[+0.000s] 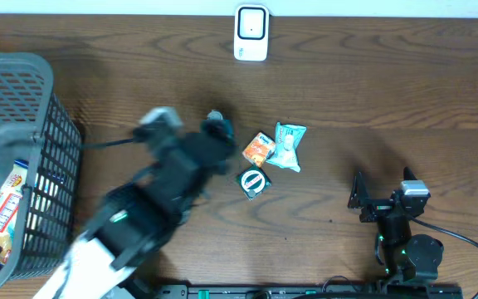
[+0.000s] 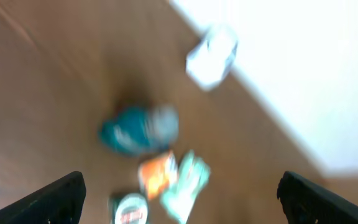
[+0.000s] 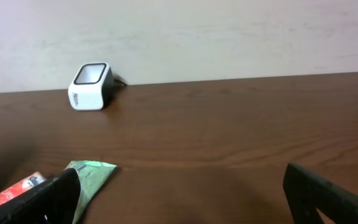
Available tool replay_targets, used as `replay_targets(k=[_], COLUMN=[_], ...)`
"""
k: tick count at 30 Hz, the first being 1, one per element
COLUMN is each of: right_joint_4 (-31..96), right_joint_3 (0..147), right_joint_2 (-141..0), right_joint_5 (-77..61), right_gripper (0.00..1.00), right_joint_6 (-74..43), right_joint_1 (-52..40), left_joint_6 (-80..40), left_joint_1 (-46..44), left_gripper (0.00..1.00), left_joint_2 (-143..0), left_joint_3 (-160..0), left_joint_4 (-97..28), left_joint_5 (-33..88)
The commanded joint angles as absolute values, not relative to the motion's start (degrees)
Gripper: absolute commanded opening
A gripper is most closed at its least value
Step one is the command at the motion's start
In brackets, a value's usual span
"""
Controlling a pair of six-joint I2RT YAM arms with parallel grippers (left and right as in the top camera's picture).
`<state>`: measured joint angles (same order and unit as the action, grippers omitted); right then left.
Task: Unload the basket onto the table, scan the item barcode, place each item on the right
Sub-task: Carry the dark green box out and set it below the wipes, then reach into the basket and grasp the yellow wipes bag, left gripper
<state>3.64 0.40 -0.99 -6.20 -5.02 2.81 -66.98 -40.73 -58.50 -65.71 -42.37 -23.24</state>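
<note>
While my left jaws (image 2: 179, 182) hang spread and empty, the teal rounded bottle (image 2: 138, 127), my likeliest item, lies at their 12 o'clock, the white boxy scanner (image 2: 211, 55) beyond at 1; I should pinch it mid-body, barcode left uncovered. My right jaws (image 3: 179, 177) gape empty too.

We can read no text anywhere. In the overhead view, the packet (image 1: 2, 212) in the basket (image 1: 56, 158) at the left edge carries red print on yellow, too small to make out. The dark green packet (image 1: 254, 182) at centre shows a white ring emblem with illegible lettering. The scanner (image 3: 91, 86), upper left of the right wrist view, bears tiny dark marks on its side.
</note>
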Motion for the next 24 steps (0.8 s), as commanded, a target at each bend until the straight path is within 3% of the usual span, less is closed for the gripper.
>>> replay_targets(k=[1,9,14,20,24], right_joint_4=[3.8,3.8,3.8,3.8,3.8], right_joint_3=[0.3,0.3,0.3,0.3,0.3], right_joint_2=[-0.8,-0.8,-0.8,-0.8,-0.8], right_joint_5=[-6.3,-6.3,-6.3,-6.3,-6.3], right_gripper=[0.99,0.99,0.99,0.99,0.99], right_joint_6=[-5.5,-5.5,-5.5,-5.5,-5.5], right_joint_1=[2.6,2.6,2.6,2.6,2.6], left_joint_6=[-62.9,-45.9,-45.0,-46.1,-54.8], left_joint_1=[-34.1,-13.2,2.7,24.1,36.4], left_gripper=[0.98,0.98,0.98,0.98,0.98], left_joint_2=[-52.1,-50.9,-55.1,-64.6,-71.6], left_joint_3=[-68.2,-80.4,-87.9,-93.6,-93.6], left_joint_4=[-42.8,-43.1,-46.4,-54.8,-59.6], left_joint_5=[-34.9,-35.6,-34.8,-18.4,-7.1])
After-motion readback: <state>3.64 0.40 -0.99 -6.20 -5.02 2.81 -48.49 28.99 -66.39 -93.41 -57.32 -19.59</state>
